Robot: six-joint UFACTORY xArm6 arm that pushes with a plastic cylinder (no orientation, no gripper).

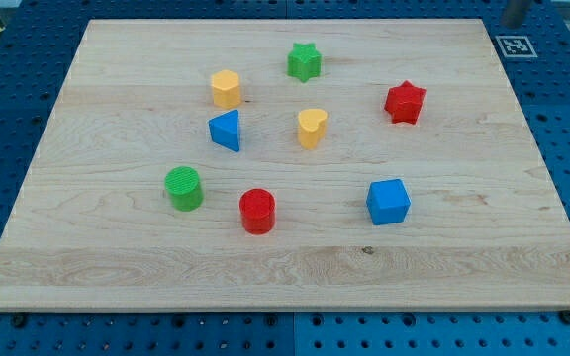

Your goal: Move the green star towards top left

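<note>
The green star (305,61) lies near the top middle of the wooden board (463,247). A yellow hexagon block (226,88) is to its lower left and a yellow heart (312,128) is below it. A short grey piece that looks like my rod shows at the view's top right edge, with my tip (512,22) just off the board's top right corner. It is far to the right of the green star and touches no block.
A red star (405,102) lies at the right. A blue triangle (226,131) is left of the heart. A green cylinder (183,188), a red cylinder (257,211) and a blue cube (388,201) lie lower down. A tag marker (516,45) sits beyond the top right corner.
</note>
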